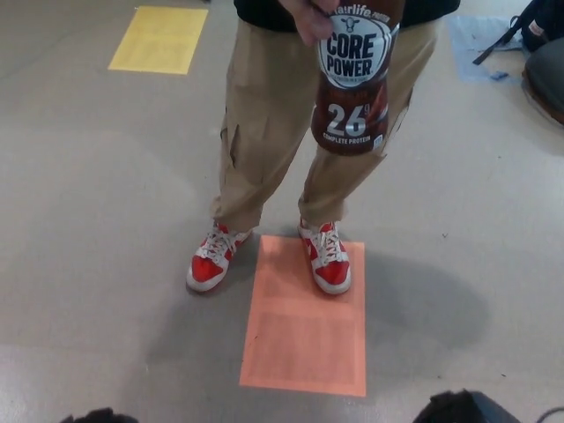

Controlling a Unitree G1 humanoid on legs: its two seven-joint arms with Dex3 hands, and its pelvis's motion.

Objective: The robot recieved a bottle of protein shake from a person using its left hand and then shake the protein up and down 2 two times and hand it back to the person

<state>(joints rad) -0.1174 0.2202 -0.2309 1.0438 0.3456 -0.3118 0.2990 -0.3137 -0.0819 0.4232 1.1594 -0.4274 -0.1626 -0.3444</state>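
A dark brown protein shake bottle (352, 84) with a white "Core Power" label hangs upright at the top centre. A person's hand (310, 19) grips it near the cap. The person stands facing me in tan trousers (264, 132) and red-and-white sneakers (211, 260). Only a dark sliver of my left hand (97, 416) shows at the bottom edge, far below and left of the bottle. A black part of my right hand (463, 408) shows at the bottom right edge. Neither hand touches the bottle.
An orange rectangle (304, 322) is marked on the grey floor under the person's one foot. A yellow rectangle (159, 40) lies at the top left. A dark bag and blue sheet (511, 40) sit at the top right.
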